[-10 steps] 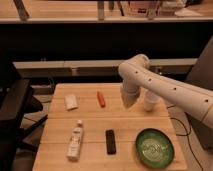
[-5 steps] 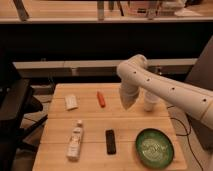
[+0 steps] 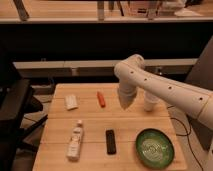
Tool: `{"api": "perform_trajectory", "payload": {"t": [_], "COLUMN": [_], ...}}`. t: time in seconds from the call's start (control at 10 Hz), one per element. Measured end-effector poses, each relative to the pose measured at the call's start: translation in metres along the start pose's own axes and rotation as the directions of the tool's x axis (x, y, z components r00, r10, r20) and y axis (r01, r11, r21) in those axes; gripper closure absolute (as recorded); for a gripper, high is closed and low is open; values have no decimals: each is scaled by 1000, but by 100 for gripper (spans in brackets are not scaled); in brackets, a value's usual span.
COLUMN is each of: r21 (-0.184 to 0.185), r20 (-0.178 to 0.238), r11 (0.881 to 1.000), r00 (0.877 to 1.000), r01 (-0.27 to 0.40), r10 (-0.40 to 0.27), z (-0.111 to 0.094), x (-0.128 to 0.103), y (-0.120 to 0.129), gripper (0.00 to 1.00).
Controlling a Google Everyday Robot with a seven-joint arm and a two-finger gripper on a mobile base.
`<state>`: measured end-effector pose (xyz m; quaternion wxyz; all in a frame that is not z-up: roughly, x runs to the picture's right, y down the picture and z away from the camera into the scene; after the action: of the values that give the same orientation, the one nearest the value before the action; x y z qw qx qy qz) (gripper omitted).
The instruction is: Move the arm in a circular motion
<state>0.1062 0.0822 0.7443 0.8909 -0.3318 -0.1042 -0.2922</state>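
Reaches from the right with the arm, bent down over the worktop. Pincer between orange stick and white cup; cannot tell whether open. Green bowl nearer.

Arm cut off, cup half covered

The large glossy white robot arm runs out past the right edge, its base unseen. Its gripper, near the middle of the wooden worktop's far edge, reads only as a pale downward tip. The arm covers the top of the small white cup toward the far right corner.
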Motion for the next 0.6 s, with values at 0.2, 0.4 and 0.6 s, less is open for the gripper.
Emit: {"api": "perform_trajectory", "payload": {"t": [0.2,0.4,0.6], "r21": [-3,-4,-6], "r20": [-7,-6,-6], "r11": [1000,1000,1000], "r00": [1000,1000,1000], "r01": [6,15,22], "r10": [-6,-15,-22], "z": [1,2,3], "x": [6,6,8], "y": [-2,-5,-6], "gripper": [97,97,97]}}
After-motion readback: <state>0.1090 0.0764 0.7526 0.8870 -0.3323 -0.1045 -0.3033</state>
